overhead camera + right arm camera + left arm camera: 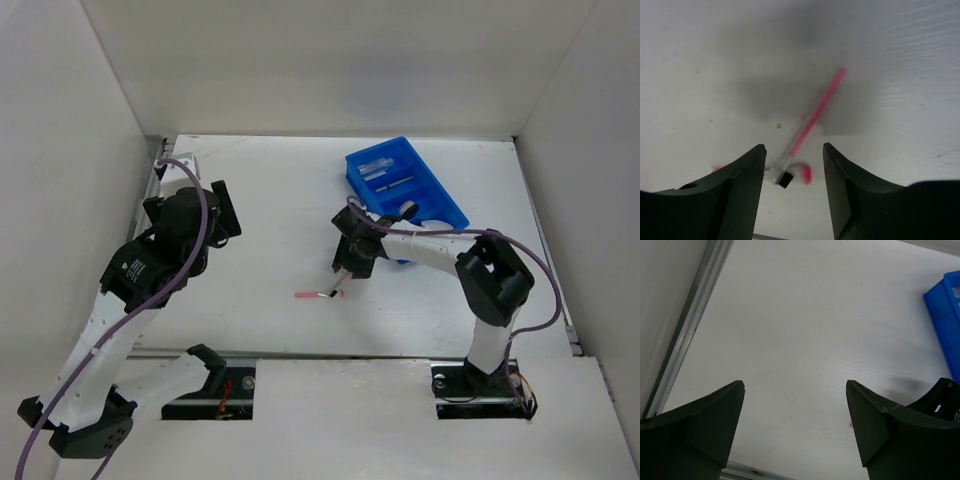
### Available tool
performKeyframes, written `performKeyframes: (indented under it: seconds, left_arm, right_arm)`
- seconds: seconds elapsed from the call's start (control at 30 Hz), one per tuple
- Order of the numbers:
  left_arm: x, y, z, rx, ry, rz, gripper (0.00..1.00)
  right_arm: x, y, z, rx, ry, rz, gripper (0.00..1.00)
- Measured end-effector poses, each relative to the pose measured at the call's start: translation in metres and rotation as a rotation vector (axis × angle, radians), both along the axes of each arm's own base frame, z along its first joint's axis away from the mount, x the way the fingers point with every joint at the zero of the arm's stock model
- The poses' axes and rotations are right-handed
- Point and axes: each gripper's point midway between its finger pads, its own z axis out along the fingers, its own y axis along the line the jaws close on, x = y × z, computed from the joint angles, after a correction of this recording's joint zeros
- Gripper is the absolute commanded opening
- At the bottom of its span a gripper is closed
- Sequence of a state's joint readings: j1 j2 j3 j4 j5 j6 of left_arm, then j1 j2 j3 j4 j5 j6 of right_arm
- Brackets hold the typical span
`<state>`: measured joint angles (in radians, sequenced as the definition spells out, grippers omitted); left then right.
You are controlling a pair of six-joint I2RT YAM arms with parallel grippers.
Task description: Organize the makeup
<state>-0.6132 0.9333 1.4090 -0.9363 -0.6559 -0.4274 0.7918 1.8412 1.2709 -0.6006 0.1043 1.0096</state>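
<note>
Surface: white table [270,210] inside a white-walled enclosure, matte with faint grain.
Blue tray [363,166]: sat at 1 o'clock from table centre; held a clear rectangular tube [378,166] and a thin dark pencil [396,184] in its far compartments. Near end hidden behind the right arm.
Pink sticks: one thin pink stick [309,296] lay flat on the table at 6 o'clock from centre; a second pink stick [817,112] ran diagonally up from between the right fingers in the wrist view. Small clear piece with a black end [781,174] lay at their junction; couldn't tell what it was.
Right gripper [794,165]: fingers parted, straddling the lower end of that stick, not clamped on it.
Left gripper [795,427]: spread wide, nothing between the fingers, parked over bare table at 9 o'clock.
Handling, my read: sticks were very light, stiff, thin, smooth; likely to roll or skid and to pivot if pinched at an end.
Grasp point: mid-shaft, fingers across the stick's length, tips right at the table surface.
Risk: low profile meant fingertips could close over it and miss.
</note>
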Motion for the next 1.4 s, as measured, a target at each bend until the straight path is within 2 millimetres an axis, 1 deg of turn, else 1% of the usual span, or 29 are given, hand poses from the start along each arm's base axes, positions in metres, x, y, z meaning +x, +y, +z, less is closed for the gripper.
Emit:
performKeyframes:
  seconds: [0.1, 0.17, 0.23, 0.37, 0.47, 0.5, 0.67, 0.7, 0.73, 0.8, 0.87, 1.0, 1.07, 1.13, 1.2, 1.27, 1.3, 1.37, 1.4]
  left_arm:
    - [0.0, 0.0, 0.0, 0.0, 0.0, 0.0, 0.8]
    - [0.0, 0.0, 0.0, 0.0, 0.0, 0.0, 0.8]
    - [0.0, 0.0, 0.0, 0.0, 0.0, 0.0, 0.8]
    - [0.0, 0.0, -0.001, 0.002, 0.001, -0.001, 0.8]
    - [0.0, 0.0, -0.001, 0.004, 0.002, -0.002, 0.8]
    - [0.0, 0.0, -0.001, 0.004, 0.002, -0.002, 0.8]
    - [0.0, 0.0, -0.001, 0.005, 0.002, -0.002, 0.8]
    - [0.0, 0.0, -0.002, 0.007, 0.004, -0.001, 0.8]
    - [0.0, 0.0, -0.003, 0.008, 0.005, -0.002, 0.8]
    - [0.001, 0.0, -0.003, 0.009, 0.005, -0.002, 0.8]
    - [0.0, 0.0, -0.004, 0.012, 0.007, -0.003, 0.8]
    - [0.0, 0.001, -0.006, 0.02, 0.012, -0.002, 0.8]
    - [0.0, 0.001, -0.006, 0.024, 0.014, -0.004, 0.8]
    - [0.0, 0.002, -0.006, 0.027, 0.012, -0.004, 0.8]
    - [-0.001, 0.002, -0.005, 0.028, 0.01, -0.004, 0.8]
    - [-0.001, 0.003, -0.005, 0.028, 0.007, -0.004, 0.8]
    - [-0.002, 0.003, -0.004, 0.028, 0.006, -0.004, 0.8]
    - [-0.002, 0.004, -0.004, 0.027, 0.004, -0.003, 0.8]
    - [-0.002, 0.004, -0.004, 0.028, 0.005, -0.004, 0.8]
  right_arm:
    - [0.001, -0.017, -0.011, -0.007, 0.035, -0.068, 0.57]
    - [0.002, -0.026, -0.016, -0.014, 0.051, -0.1, 0.56]
    - [0.003, -0.026, -0.018, -0.011, 0.057, -0.111, 0.54]
    - [0.005, -0.019, -0.019, 0.009, 0.063, -0.11, 0.49]
    - [0.009, -0.015, -0.019, 0.012, 0.058, -0.112, 0.41]
    - [0.011, -0.014, -0.02, 0.008, 0.054, -0.111, 0.35]
    - [0.021, -0.005, -0.021, -0.057, 0.009, -0.107, 0.22]
    - [0.021, -0.003, -0.021, -0.069, 0.0, -0.102, 0.2]
    - [0.02, -0.002, -0.021, -0.079, -0.008, -0.098, 0.15]
    - [0.019, -0.001, -0.022, -0.099, -0.016, -0.093, 0.09]
    - [0.018, -0.001, -0.022, -0.111, -0.022, -0.091, 0.0]
    - [0.021, -0.006, -0.02, -0.142, -0.036, -0.1, 0.0]
    - [0.024, -0.009, -0.015, -0.164, -0.047, -0.1, 0.0]
    - [0.031, -0.008, -0.003, -0.169, -0.069, -0.097, 0.0]
    - [0.044, 0.001, 0.02, -0.143, -0.117, -0.085, 0.0]
    - [0.062, 0.013, 0.054, -0.09, -0.182, -0.078, 0.0]
    - [0.072, 0.019, 0.076, -0.053, -0.223, -0.077, 0.0]
    - [0.092, 0.027, 0.116, 0.018, -0.296, -0.088, 0.0]
    - [0.105, 0.027, 0.137, 0.053, -0.336, -0.103, 0.0]
